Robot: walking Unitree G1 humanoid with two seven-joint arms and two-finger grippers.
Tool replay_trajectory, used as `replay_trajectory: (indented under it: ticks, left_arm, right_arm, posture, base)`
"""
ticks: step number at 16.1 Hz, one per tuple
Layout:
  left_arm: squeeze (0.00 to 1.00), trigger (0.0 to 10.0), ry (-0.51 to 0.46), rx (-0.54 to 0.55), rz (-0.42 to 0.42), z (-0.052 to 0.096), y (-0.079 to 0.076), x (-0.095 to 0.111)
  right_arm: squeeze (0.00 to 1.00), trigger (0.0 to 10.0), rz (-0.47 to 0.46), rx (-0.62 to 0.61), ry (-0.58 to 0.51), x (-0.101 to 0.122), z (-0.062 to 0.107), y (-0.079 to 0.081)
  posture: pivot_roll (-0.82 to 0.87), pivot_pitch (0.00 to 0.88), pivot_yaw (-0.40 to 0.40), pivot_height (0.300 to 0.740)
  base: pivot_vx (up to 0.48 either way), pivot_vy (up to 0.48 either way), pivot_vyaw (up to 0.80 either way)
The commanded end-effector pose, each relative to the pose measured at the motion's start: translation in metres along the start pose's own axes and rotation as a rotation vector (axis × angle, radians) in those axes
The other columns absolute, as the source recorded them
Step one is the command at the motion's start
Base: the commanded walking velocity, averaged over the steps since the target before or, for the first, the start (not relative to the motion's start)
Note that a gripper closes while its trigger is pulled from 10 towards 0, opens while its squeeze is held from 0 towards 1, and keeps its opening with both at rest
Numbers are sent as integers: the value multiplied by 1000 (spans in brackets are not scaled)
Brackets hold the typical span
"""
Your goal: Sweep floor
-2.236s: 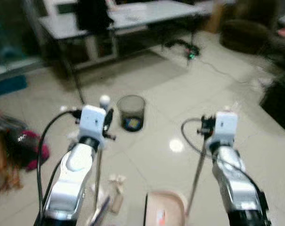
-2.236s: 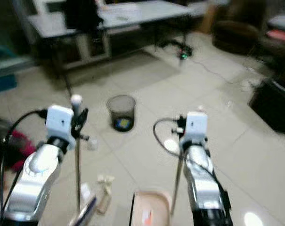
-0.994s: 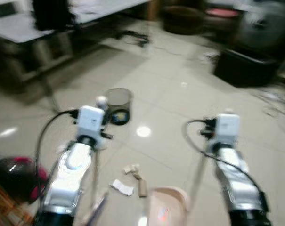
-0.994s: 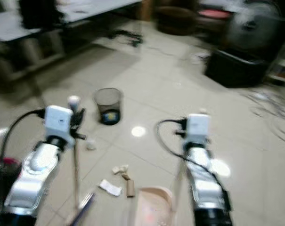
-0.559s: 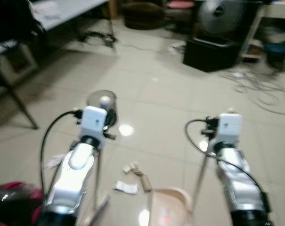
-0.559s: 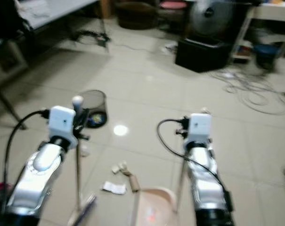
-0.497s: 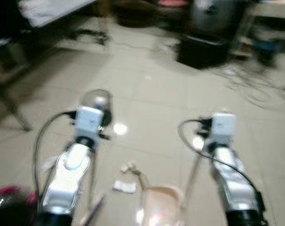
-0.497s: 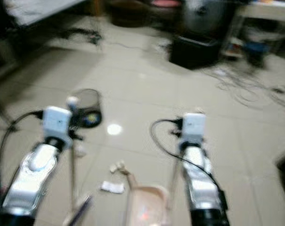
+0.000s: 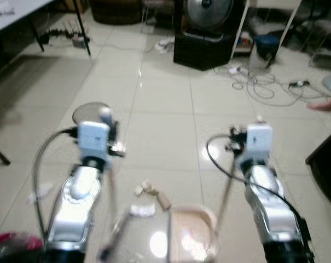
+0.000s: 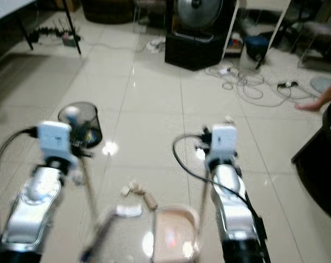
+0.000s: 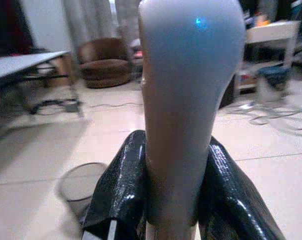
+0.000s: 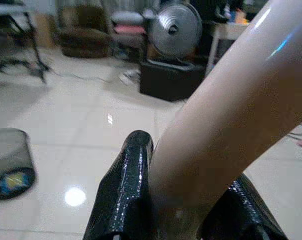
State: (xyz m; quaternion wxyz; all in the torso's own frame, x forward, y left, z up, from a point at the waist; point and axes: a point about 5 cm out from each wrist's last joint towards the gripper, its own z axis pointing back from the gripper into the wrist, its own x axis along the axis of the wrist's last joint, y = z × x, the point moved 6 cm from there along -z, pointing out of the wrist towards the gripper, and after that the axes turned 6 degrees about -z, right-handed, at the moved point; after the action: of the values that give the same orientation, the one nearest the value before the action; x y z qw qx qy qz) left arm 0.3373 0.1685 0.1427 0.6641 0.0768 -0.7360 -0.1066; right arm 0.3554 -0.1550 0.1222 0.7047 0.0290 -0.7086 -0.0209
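My left gripper (image 9: 106, 127) is shut on the pale top of the broom handle (image 11: 188, 100), its black fingers (image 11: 120, 192) on either side. The blurred broom head (image 9: 115, 245) rests on the tiles near my feet. My right gripper (image 9: 237, 148) is shut on the dustpan's pale handle (image 12: 225, 120). The pink dustpan (image 9: 190, 236) sits on the floor between my arms. Just ahead of it lie paper scraps (image 9: 143, 210) and a small brown tube (image 9: 163, 201). A mesh waste bin (image 10: 84, 125) stands behind my left wrist.
A fan on a black box (image 9: 209, 33) stands ahead, with loose cables (image 9: 263, 82) on the tiles to its right. A person's foot (image 9: 325, 103) shows at the right edge above dark furniture (image 9: 326, 164). A table leg (image 9: 84, 35) is far left.
The camera has swung right: the table has moved to the top-left corner, and the fan and cables have come in. Both grippers keep their hold. The broom head now blurs near the scraps.
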Motion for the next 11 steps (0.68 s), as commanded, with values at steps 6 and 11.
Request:
replay_trajectory:
  ticks: [6,11]
  left_arm:
    - [0,10000,-35,-36,-11,0,-17,9]
    - [0,10000,-40,-32,-38,-1,-22,8]
  right_arm:
    - [0,10000,19,-23,-49,11,1,-12]
    - [0,10000,112,-24,-51,11,1,-16]
  posture:
    - [-42,0,36,740]
    - [-45,0,35,740]
  base:
    - [0,0,0]
    - [169,0,0]
